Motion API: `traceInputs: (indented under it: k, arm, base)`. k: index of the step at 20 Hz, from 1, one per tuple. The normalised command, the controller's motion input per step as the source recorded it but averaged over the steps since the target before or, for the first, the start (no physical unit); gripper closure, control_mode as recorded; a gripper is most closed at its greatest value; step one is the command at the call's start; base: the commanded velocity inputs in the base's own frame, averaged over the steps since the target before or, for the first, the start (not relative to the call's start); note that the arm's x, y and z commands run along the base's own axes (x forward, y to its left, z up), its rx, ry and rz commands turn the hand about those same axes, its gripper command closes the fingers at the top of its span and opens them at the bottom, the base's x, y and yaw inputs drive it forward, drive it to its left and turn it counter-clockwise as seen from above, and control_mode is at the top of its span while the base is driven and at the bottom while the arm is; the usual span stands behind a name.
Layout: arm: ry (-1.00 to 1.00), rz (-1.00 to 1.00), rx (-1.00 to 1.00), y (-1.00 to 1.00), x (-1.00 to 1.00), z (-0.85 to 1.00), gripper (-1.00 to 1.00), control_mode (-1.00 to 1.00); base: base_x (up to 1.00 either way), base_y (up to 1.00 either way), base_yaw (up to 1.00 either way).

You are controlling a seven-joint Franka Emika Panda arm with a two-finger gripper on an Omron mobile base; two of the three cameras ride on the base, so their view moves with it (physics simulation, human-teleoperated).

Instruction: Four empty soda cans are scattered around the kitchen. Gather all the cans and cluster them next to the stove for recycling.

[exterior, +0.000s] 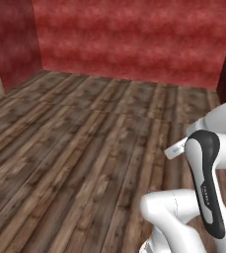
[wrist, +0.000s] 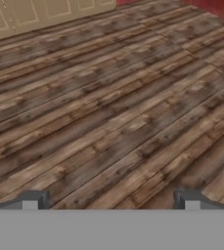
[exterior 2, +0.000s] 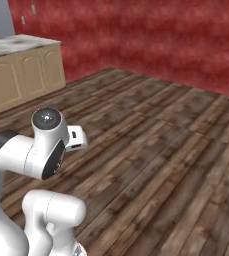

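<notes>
The soda cans and the stove are out of view. In the hand view my gripper [wrist: 111,200] is open, its two dark fingertips [wrist: 34,199] standing far apart with nothing between them, looking down at bare wooden floor [wrist: 113,112]. In both base views my white arm is folded low over the base, above the same plank floor [exterior: 75,148].
Beige base cabinets [exterior 2: 21,75] with a pale stone counter top [exterior 2: 16,45] stand at the left. Their doors [wrist: 40,14] run along the top of the hand view. A red wall [exterior: 134,34] closes off the far side. Wide wooden floor lies ahead.
</notes>
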Motion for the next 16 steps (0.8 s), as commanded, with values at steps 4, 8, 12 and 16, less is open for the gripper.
traceInputs:
  k: [4,8,12,16]
  arm:
    - [0.00,0.00,0.00,0.00,0.00,0.00,-1.00,1.00]
    - [0.00,0.00,0.00,0.00,0.00,0.00,-1.00,1.00]
    - [0.00,0.00,0.00,0.00,0.00,0.00,-1.00,1.00]
    - [0.00,0.00,0.00,0.00,0.00,0.00,-1.00,1.00]
  base:
    - [0.55,0.11,0.23]
    - [0.52,0.11,0.22]
    - [0.52,0.11,0.22]
    - [0.50,0.14,0.22]
